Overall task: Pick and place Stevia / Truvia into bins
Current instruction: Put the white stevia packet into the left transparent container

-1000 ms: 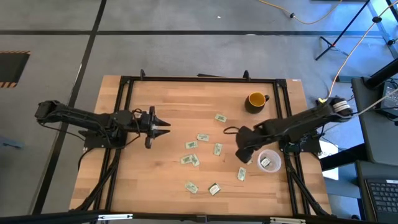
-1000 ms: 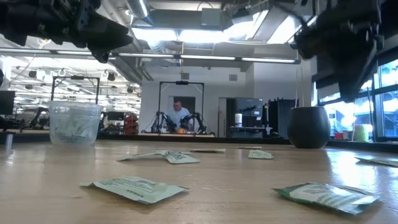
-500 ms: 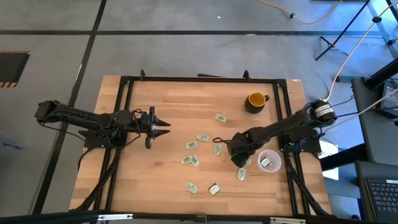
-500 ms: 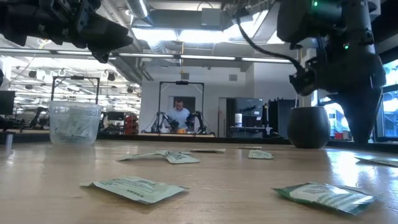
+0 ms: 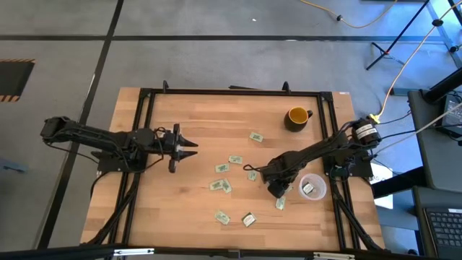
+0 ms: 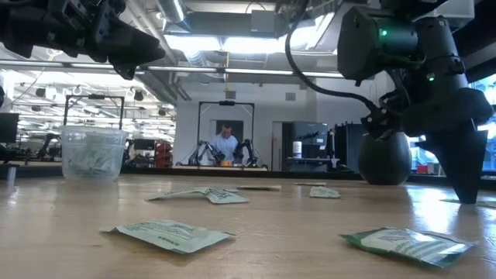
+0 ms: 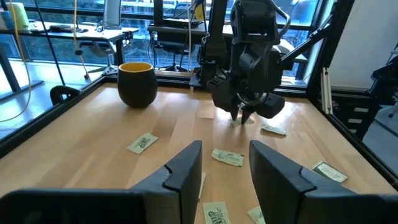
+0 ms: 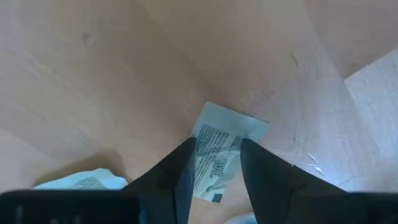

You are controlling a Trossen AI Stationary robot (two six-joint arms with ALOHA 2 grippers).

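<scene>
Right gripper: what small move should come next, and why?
Probably close the right gripper on the packet below it. Its fingers are open and straddle that packet on the table, tips low in the low view. The cup stands close by for the drop. The left gripper waits apart.

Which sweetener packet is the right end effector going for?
The packet framed between the open right end effector's fingers, lying flat just beside the clear cup; the other packets lie farther out across the table.

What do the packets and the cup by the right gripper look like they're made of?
Packets: thin matte paper, apparently; printed, lying flat with slightly curled edges. Cup: likely clear, whitish plastic; the packets inside show through its wall. The right gripper hangs open over one packet.
</scene>
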